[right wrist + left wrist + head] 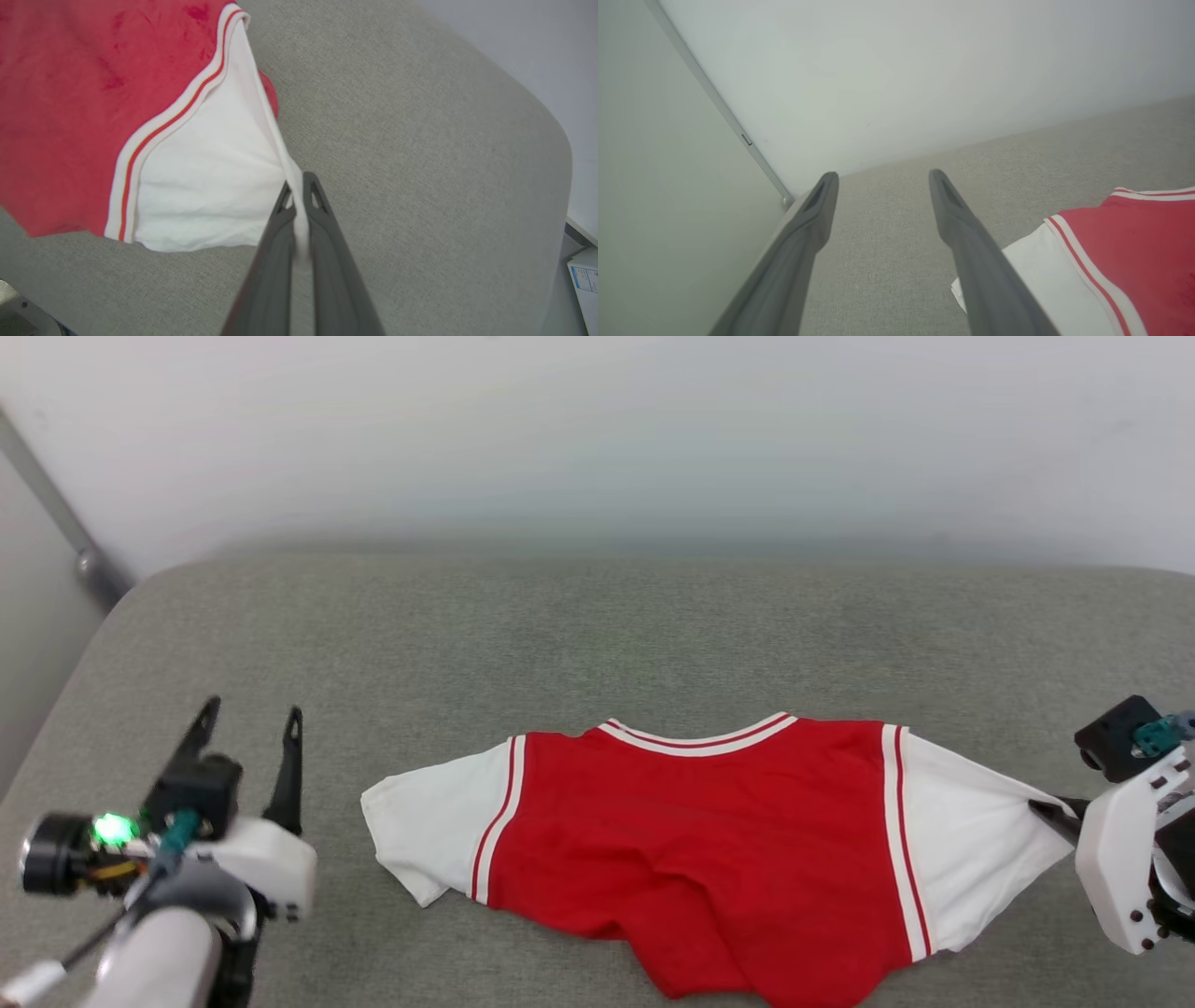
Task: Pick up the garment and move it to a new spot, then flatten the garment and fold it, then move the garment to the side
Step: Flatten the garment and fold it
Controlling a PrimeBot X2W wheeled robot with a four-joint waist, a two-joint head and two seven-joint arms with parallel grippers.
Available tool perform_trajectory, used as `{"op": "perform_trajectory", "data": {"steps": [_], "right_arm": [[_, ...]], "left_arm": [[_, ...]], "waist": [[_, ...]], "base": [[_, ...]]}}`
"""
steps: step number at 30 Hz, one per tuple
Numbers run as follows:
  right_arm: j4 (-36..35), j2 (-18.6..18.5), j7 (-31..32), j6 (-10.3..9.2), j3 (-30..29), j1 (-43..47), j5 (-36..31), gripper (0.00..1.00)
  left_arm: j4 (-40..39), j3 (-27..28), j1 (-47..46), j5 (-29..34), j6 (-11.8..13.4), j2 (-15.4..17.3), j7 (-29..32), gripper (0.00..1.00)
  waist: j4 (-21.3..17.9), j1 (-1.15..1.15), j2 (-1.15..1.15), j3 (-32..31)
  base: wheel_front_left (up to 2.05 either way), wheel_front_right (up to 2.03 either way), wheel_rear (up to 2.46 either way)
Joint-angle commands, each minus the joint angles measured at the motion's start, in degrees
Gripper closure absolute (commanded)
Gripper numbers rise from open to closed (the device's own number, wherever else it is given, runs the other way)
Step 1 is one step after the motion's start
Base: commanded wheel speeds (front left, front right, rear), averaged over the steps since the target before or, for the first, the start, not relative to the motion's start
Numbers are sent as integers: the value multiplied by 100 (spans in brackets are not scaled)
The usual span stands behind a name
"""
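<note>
Flattening under way: the shirt [709, 821] lies spread on the grey cushion [597, 635], collar [695, 737] at 12 o'clock and hem [728, 980] rumpled toward 6. The right gripper [1050, 807], low at the 3 o'clock edge of the head view and pointing toward 9, is pinched tight on the tip of the white sleeve [971, 831], the cloth drawn taut to a point in its grip. The left gripper [254, 711] hovers at 9 o'clock, jaws wide and empty, pointing to 12, near the other sleeve [420, 831] but apart from it. Next, the left gripper probably needs to take that sleeve so both can tension the cloth and smooth the hem.
</note>
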Motion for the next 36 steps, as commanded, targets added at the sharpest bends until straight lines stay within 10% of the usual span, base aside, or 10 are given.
{"op": "perform_trajectory", "data": {"steps": [1, 13, 26, 36], "right_arm": [[-42, -57, -74, -6, -75, 91, -62, 100], [-414, 253, -304, -5, -761, 440, -529, 100], [-731, 498, -235, -5, -964, 180, -815, 100], [-804, 656, -282, -5, -1012, -68, -935, 100]], "left_arm": [[45, -17, -209, -10, -110, 93, 132, 0], [701, -964, -2336, -477, -1665, 793, 2897, 0], [299, -3691, -3927, -2743, -1702, 1798, 5744, 0], [684, -4977, -4373, -3263, -1703, 1924, 5944, 0]], "waist": [[-82, 0, 0, -23], [-303, 0, 0, 342], [-627, 0, 0, 1012], [-826, 0, 0, 1533]], "base": [[0, 0, 0], [0, 0, 0], [0, 0, 0], [0, 0, 0]]}}
